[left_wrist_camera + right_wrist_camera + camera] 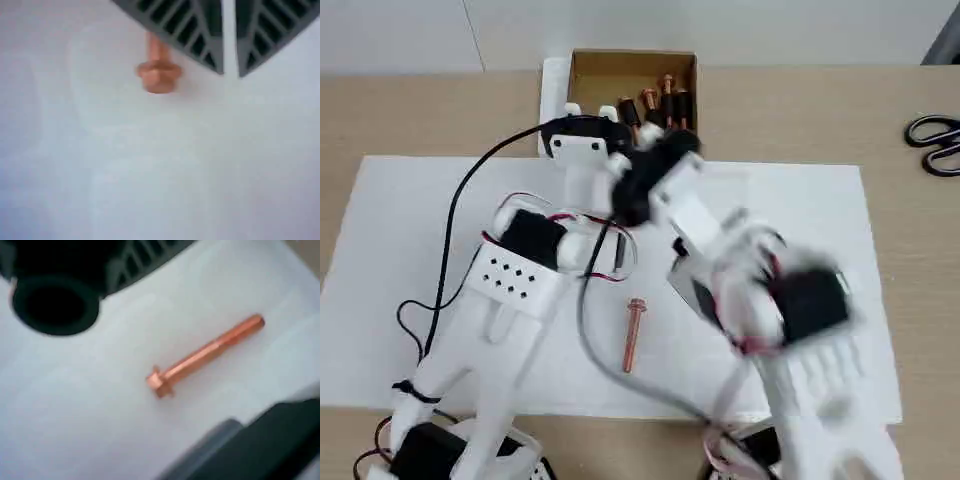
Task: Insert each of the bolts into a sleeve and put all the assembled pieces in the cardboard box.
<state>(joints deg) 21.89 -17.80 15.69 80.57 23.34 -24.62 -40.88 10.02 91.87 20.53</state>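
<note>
A copper bolt (pixel 634 335) lies loose on the white sheet between the two arms' bases. In the right wrist view a bolt (pixel 205 355) lies flat on the sheet. A black sleeve (pixel 55 302) hangs above the sheet, end-on, and my right gripper (pixel 638 190) looks shut on it. My left gripper (pixel 229 55) hovers over the sheet with its jaws almost together and nothing between them. A bolt head (pixel 159 75) pokes out beside one finger (pixel 190 30), which hides the shaft. The cardboard box (pixel 582 70) holds several assembled pieces (pixel 655 105).
The white sheet (pixel 410 250) covers most of the wooden table. Scissors (pixel 935 145) lie at the far right edge. Black and red cables (pixel 455 240) trail from the left arm across the sheet. The box stands just beyond the sheet's far edge.
</note>
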